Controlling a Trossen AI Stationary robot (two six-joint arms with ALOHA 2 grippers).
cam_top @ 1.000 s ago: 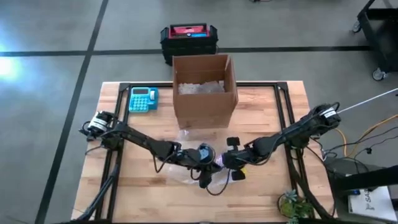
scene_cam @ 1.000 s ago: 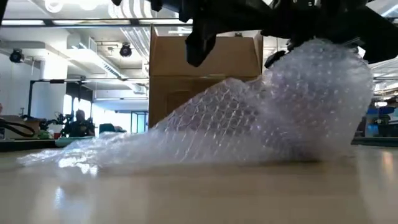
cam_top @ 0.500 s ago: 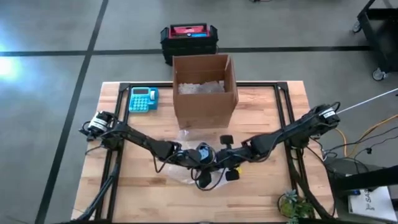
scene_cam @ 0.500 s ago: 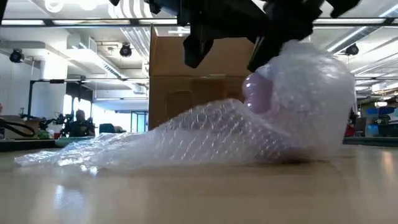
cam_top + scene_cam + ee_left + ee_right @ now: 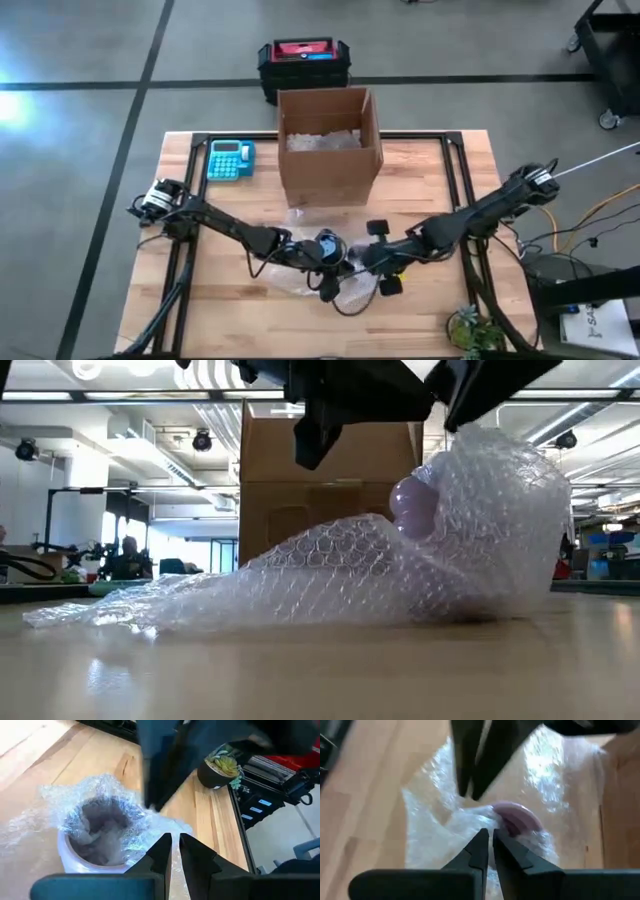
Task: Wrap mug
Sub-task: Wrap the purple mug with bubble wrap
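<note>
A lavender mug (image 5: 517, 817) stands upright near the middle of the table, under clear bubble wrap (image 5: 300, 575). The wrap is bunched over the mug and stuffed into its opening (image 5: 100, 830). Its loose end trails flat on the table toward the left arm's side (image 5: 120, 610). A bit of bare mug wall (image 5: 412, 505) shows. My left gripper (image 5: 173, 845) is shut and hovers beside the mug, its tips above the wrap in the low view. My right gripper (image 5: 488, 840) is shut at the mug's other side, close to the rim. My right gripper's shut fingertips (image 5: 481, 836) come slanting down from the table's right and meet the bunched bubble wrap (image 5: 470, 822) just beside the mug's rim. Whether a layer is caught between them I cannot tell. The mug stays standing on the table.
An open cardboard box (image 5: 328, 145) holding more wrap stands just behind the mug. A blue calculator (image 5: 230, 160) lies at the far left. A small potted plant (image 5: 470, 328) sits at the near right corner. A black and red case (image 5: 303, 60) stands on the floor beyond the table.
My right gripper went toward the table's left, then drew back toward the right and near edge. The wrap that covered the mug's side has pulled in, and a bit of lavender wall now shows.
</note>
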